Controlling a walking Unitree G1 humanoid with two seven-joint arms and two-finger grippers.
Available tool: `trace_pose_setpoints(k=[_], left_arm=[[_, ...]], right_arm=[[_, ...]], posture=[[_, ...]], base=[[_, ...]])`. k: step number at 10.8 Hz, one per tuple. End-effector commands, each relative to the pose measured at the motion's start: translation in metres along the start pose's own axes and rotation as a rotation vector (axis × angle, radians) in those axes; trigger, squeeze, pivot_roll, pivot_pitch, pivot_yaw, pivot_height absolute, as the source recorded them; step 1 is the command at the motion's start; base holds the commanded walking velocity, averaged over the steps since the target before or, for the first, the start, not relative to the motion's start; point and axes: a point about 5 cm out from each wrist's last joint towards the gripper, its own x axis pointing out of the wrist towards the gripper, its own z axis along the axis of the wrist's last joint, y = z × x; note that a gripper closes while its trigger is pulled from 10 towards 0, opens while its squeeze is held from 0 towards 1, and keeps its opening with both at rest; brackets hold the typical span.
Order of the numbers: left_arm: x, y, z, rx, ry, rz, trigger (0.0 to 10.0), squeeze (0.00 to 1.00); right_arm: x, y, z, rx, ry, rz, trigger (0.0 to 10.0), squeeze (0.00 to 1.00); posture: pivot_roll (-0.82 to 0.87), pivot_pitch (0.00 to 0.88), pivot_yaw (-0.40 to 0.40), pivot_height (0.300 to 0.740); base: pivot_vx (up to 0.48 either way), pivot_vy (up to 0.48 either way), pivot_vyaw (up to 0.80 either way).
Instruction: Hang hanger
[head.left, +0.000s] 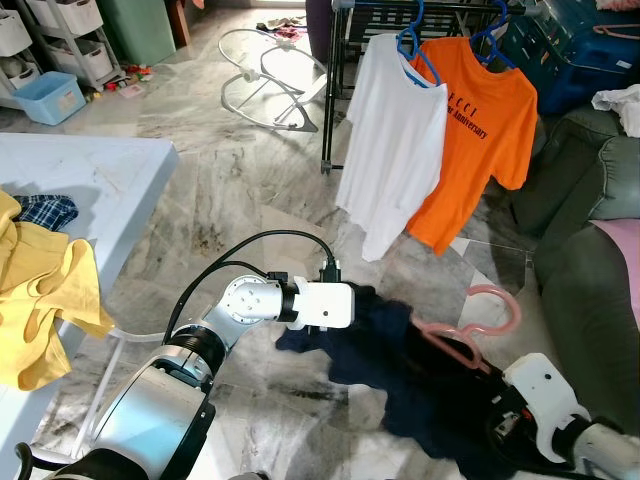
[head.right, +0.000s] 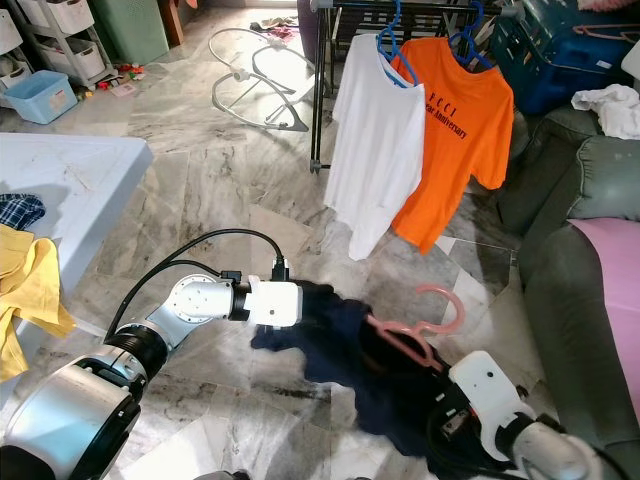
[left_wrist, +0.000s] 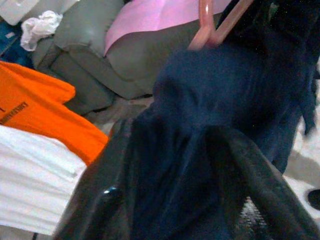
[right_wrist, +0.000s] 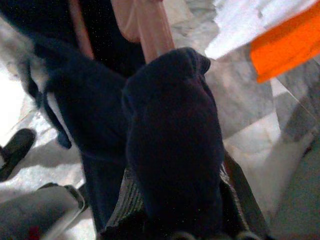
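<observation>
While both silver arms are reaching toward the lower middle of the frame, a dark navy cloth garment (head.left: 400, 370) is hanging between them on a pink plastic hanger (head.left: 480, 330) — its hook is curling up to the right. The left gripper (left_wrist: 175, 190) is clamping its black fingers (left_wrist: 100, 200) on a navy fold. The right gripper (right_wrist: 175, 200) is clamped on the garment at the end of the hanger's arm. At upper right, a white t-shirt (head.left: 390, 140) and an orange t-shirt (head.left: 475, 150) are hanging on blue hangers (head.left: 410, 45).
</observation>
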Motion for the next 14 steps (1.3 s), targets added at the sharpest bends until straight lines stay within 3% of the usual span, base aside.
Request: trace_pose_setpoints(k=[1,2,4,6,7,10,12,13,14], left_arm=[[0.0,0.005,0.003,0.039,-0.001,0.004,10.0,1.0],[-0.001,0.008,0.001,0.034,0.012,0.07,10.0,1.0],[-0.002,0.01,-0.011,-0.185,0.034,0.249,10.0,1.0],[-0.004,-0.003,-0.037,-0.551,0.135,0.509,10.0,1.0],[-0.009,-0.017,-0.055,-0.731,0.231,0.684,10.0,1.0],[-0.032,-0.041,-0.081,-0.854,0.438,0.945,10.0,1.0],[-0.045,-0.04,-0.087,-0.804,0.494,1.0,10.0,1.0],[-0.05,-0.032,-0.086,-0.783,0.491,1.005,10.0,1.0],[-0.049,-0.022,-0.081,-0.701,0.453,0.959,10.0,1.0]], right_arm=[[0.003,0.0,-0.002,0.016,0.008,-0.027,0.0,0.0],[0.009,0.004,-0.012,0.085,0.041,-0.101,0.0,0.0],[0.014,0.005,-0.024,0.203,0.065,-0.211,0.0,0.0],[0.019,0.004,-0.029,0.326,0.047,-0.347,0.0,0.0],[0.025,0.007,-0.03,0.386,0.037,-0.39,0.0,0.0],[0.043,0.025,-0.024,0.398,0.023,-0.384,0.0,0.0],[0.051,0.026,-0.019,0.392,0.001,-0.394,0.0,0.0],[0.053,0.027,-0.022,0.39,0.008,-0.384,0.0,0.0],[0.055,0.029,-0.021,0.391,-0.003,-0.373,0.0,0.0]], posture=[[-0.13,0.104,0.015,0.74],[-0.13,0.096,0.018,0.74],[-0.13,0.083,0.019,0.74],[-0.13,0.059,0.011,0.74],[-0.12,0.046,0.001,0.74],[-0.09,0.018,-0.038,0.74],[-0.06,0.009,-0.064,0.74],[-0.04,0.0,-0.079,0.74],[-0.03,0.0,-0.084,0.74]], base=[[0.0,0.0,0.0],[0.0,0.0,0.0],[0.0,0.0,0.0],[0.0,0.0,0.0],[0.0,0.0,0.0],[0.0,0.0,0.0],[0.0,0.0,0.0],[0.0,0.0,0.0],[0.0,0.0,0.0]])
